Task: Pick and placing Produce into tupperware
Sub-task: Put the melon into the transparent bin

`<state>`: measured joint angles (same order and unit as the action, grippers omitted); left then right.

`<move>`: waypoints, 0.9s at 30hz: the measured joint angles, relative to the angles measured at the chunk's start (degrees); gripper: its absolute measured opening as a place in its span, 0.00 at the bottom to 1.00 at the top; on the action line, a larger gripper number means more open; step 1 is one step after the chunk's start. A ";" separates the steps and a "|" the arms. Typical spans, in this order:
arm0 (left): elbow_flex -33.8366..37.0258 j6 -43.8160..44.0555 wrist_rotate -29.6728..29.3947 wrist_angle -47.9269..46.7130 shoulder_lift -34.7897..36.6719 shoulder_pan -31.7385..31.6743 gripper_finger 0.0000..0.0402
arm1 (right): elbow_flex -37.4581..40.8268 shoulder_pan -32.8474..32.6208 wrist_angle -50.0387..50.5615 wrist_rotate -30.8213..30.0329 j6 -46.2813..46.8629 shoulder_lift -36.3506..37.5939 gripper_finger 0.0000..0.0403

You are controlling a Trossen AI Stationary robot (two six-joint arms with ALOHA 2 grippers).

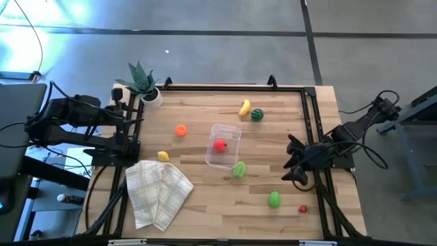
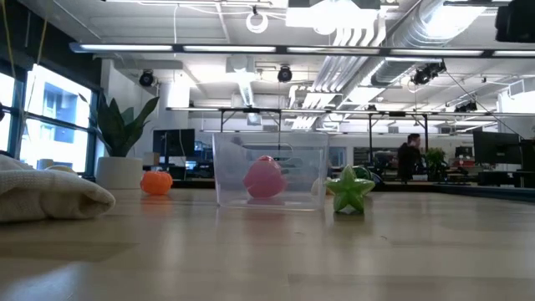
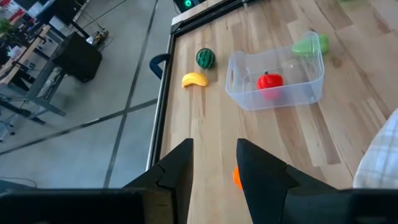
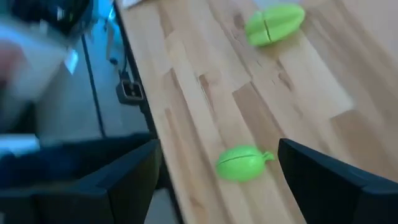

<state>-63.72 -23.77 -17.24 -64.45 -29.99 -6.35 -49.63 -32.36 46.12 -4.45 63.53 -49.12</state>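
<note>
The clear tupperware tub (image 1: 223, 145) (image 2: 269, 180) (image 3: 277, 78) stands mid-table with a red piece (image 1: 220, 145) (image 3: 269, 81) inside it. A yellow banana (image 1: 244, 107) and a dark striped green piece (image 1: 257, 115) lie beyond the tub. Loose on the wood are an orange piece (image 1: 180, 130), a yellow piece (image 1: 163, 156), a light green star-shaped piece (image 1: 238, 169) (image 2: 349, 191), another light green piece (image 1: 274, 199) (image 4: 242, 163) and a small red one (image 1: 302, 209). My right gripper (image 1: 290, 162) (image 4: 219, 146) hangs open over the table's right side. My left gripper (image 1: 128, 117) (image 3: 214, 168) waits open at the left edge.
A checked folded cloth (image 1: 157, 191) (image 2: 42, 196) lies at the near left. A potted plant (image 1: 142, 82) (image 2: 121, 142) stands at the far left corner. A black frame rail (image 1: 311, 130) runs along the table's edges. A person (image 2: 410, 155) stands far off in the room.
</note>
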 joint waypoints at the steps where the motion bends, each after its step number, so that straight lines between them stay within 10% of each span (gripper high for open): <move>1: 0.00 0.00 -0.02 0.02 0.04 0.00 0.28 | 0.00 0.00 0.25 0.03 3.75 0.00 0.78; 11: 0.00 0.00 0.00 0.02 0.04 0.00 0.28 | 0.00 -5.24 1.36 0.78 36.35 -2.39 0.78; 27: 0.02 0.02 0.09 0.02 0.04 0.00 0.28 | -11.48 -16.56 9.47 -13.44 51.86 -25.96 0.78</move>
<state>-63.70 -23.75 -17.15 -64.42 -29.95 -6.35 -61.10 -48.92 55.59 -17.89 115.38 -75.08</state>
